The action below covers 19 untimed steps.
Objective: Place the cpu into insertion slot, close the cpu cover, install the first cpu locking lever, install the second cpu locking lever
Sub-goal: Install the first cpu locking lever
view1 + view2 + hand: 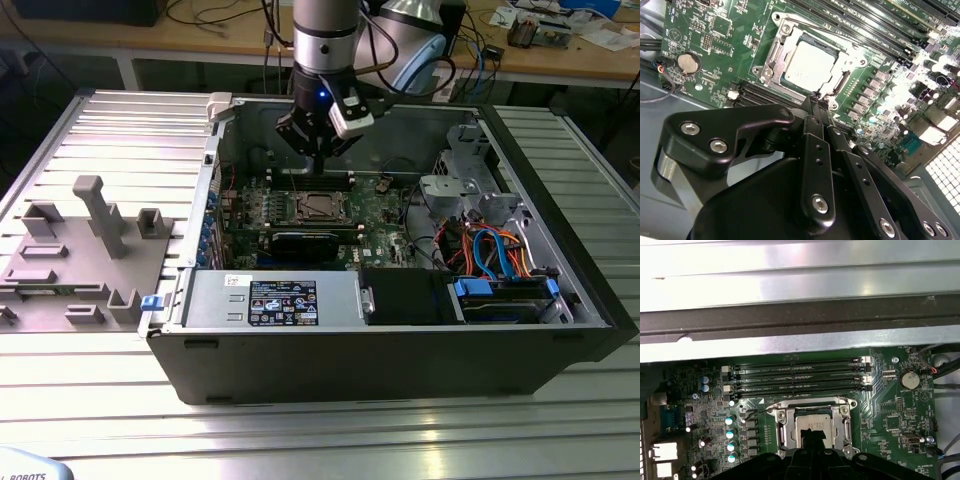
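Silvery cpu (809, 68), one, under one cpu cover (771, 56)

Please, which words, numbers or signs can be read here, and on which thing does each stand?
Object at the bottom-left corner of the exterior view: "ROBOTS".
Sticker on the power supply: print too small.
Motherboard: white markings, blurred.
Cpu: no legible text on its face.

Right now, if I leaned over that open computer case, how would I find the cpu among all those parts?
Look inside the open case at the green motherboard. Near its middle, just beyond the black gripper, sits a square metal frame, the cpu cover. The cpu is the plain pale silvery square showing through that frame's window, smooth and bare, unlike the long black slots beside it.
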Motion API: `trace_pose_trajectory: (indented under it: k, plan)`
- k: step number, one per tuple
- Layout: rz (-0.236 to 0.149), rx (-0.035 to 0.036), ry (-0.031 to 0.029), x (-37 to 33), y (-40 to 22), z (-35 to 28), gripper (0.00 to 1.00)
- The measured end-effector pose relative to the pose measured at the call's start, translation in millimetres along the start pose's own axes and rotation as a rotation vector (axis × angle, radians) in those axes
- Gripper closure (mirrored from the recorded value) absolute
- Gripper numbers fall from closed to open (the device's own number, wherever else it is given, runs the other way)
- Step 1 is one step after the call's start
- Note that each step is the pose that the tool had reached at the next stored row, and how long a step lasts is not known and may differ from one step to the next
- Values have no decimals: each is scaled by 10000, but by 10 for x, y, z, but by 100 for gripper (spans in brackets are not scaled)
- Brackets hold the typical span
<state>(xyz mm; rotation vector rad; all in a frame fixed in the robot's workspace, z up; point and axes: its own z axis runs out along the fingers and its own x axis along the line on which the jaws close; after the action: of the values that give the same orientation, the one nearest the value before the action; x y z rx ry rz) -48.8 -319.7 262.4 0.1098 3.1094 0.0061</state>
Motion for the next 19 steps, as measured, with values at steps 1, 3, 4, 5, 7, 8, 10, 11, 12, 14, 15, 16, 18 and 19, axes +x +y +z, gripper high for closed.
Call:
trace_pose_trajectory:
  k: [1,3,4,5,7,8,10,11,12,14,15,16,18,19]
  plan:
    - [0,0,0,3,3,0,89]
    - [0,0,0,15,14,0,89]
    - [0,0,0,19,18,-1,89]
    - [1,0,-1,29,27,0,89]
    - [0,0,0,37,36,-1,89]
    - [1,0,0,41,40,-1,89]
    - [0,-1,0,68,80,-1,89]
    - [0,0,0,113,147,-3,89]
    - [-1,-1,-6,211,204,-7,89]
    - [0,-1,-15,251,201,-12,89]
    - [1,-1,-15,263,197,-13,89]
    - [1,-2,-15,271,190,-13,89]
    - [0,-1,-15,306,102,-15,89]
    - [1,-1,-15,321,79,-15,89]
